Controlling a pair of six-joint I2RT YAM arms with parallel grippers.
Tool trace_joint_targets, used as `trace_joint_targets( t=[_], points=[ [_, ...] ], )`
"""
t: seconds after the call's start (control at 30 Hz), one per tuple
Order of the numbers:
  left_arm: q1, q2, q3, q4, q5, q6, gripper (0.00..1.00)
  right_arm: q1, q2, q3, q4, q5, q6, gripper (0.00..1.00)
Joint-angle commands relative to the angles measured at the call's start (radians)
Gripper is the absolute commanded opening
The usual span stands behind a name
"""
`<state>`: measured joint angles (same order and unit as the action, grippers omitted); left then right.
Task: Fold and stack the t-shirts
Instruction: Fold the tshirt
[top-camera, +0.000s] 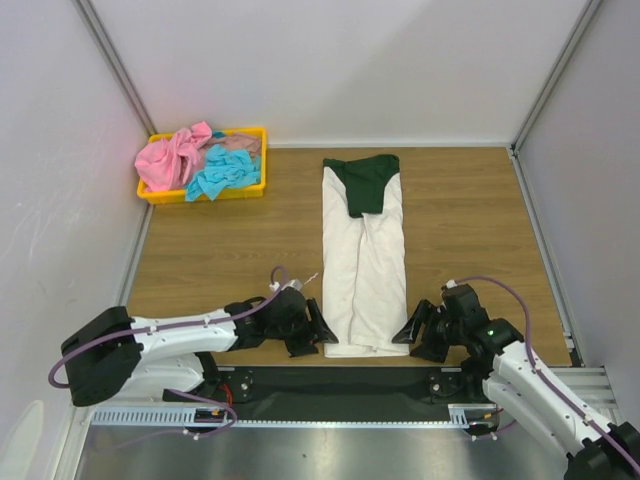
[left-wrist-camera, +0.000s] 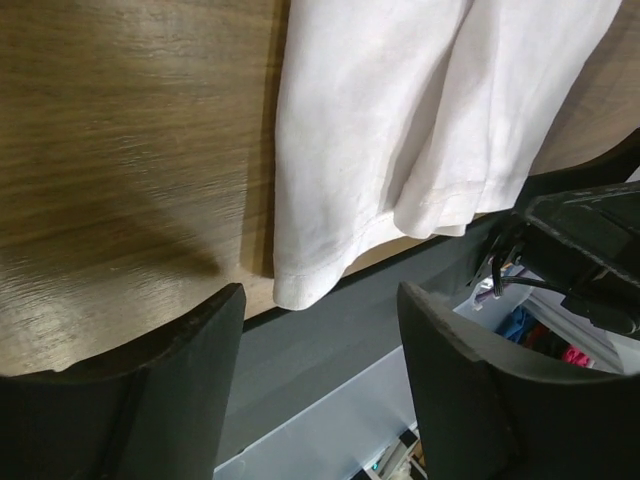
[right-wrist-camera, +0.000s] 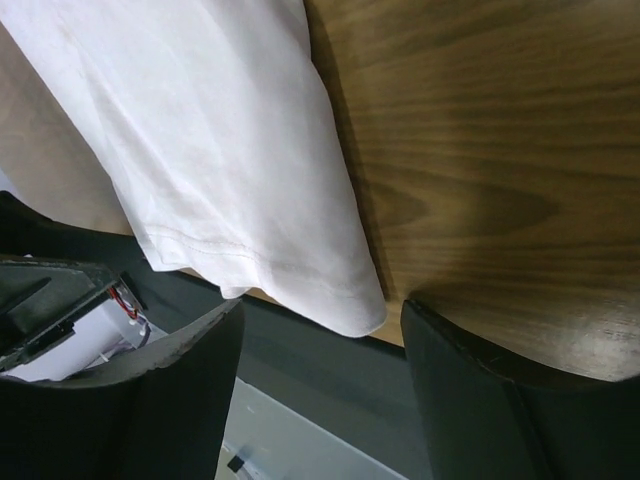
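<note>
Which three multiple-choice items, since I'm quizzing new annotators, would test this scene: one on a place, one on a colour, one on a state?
1. Where is the yellow tray?
A) far left corner of the table
B) near right corner
C) between the arms

2. What colour are the sleeves folded onto the white shirt?
A) red
B) dark green
C) blue

3. How is the left end effector?
A) shut on the tray
B) shut on a pink shirt
C) open

Answers:
1 A, it sits far and left in the top view.
2 B, dark green cloth lies at the shirt's far end.
3 C, its fingers stand apart.
</note>
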<state>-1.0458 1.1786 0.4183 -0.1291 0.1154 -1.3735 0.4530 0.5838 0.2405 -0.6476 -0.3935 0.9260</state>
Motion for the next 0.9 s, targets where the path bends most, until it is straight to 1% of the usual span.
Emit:
trace_joint_targets(
  t=[0.0,0.07,0.3,0.43,0.47,0.57,0.6,0.63,0.67,0.73,0.8,0.83,0.87],
  points=[
    [-0.016,-0.040,-0.004,0.002,-0.049,-0.029,0.67,0.038,0.017,-0.001,-0.023,0.030,0.043,0.70],
    [-0.019,-0.043,-0.019,0.017,-0.057,-0.035,0.65,0.047,0.037,0.008,-0.015,0.044,0.037,0.68],
    [-0.029,0.009,-0.035,0.089,-0.031,-0.047,0.62,0.067,0.108,0.037,0.006,0.090,0.017,0.56],
    [-0.034,0.000,-0.039,0.080,-0.039,-0.055,0.60,0.067,0.114,0.054,-0.003,0.117,-0.001,0.52],
    [-0.037,-0.002,-0.042,0.082,-0.043,-0.058,0.58,0.067,0.119,0.056,-0.001,0.123,-0.003,0.49],
    [-0.037,-0.001,-0.055,0.095,-0.046,-0.071,0.52,0.069,0.126,0.062,0.003,0.128,-0.010,0.45],
    [-0.037,0.003,-0.055,0.098,-0.046,-0.072,0.50,0.069,0.129,0.063,0.005,0.131,-0.010,0.39],
    [-0.039,0.007,-0.052,0.100,-0.048,-0.072,0.50,0.070,0.131,0.065,0.008,0.133,-0.015,0.37],
    [-0.042,0.015,-0.050,0.108,-0.048,-0.072,0.50,0.069,0.131,0.066,0.009,0.136,-0.015,0.36],
    [-0.045,0.044,-0.044,0.124,-0.040,-0.067,0.45,0.069,0.136,0.063,0.017,0.136,-0.016,0.34],
    [-0.048,0.070,-0.038,0.125,-0.034,-0.061,0.43,0.069,0.142,0.062,0.026,0.133,-0.019,0.33],
    [-0.048,0.076,-0.033,0.126,-0.033,-0.059,0.38,0.069,0.143,0.063,0.028,0.131,-0.019,0.33],
    [-0.049,0.079,-0.033,0.153,-0.033,-0.058,0.35,0.069,0.145,0.065,0.031,0.131,-0.019,0.29]
  ],
)
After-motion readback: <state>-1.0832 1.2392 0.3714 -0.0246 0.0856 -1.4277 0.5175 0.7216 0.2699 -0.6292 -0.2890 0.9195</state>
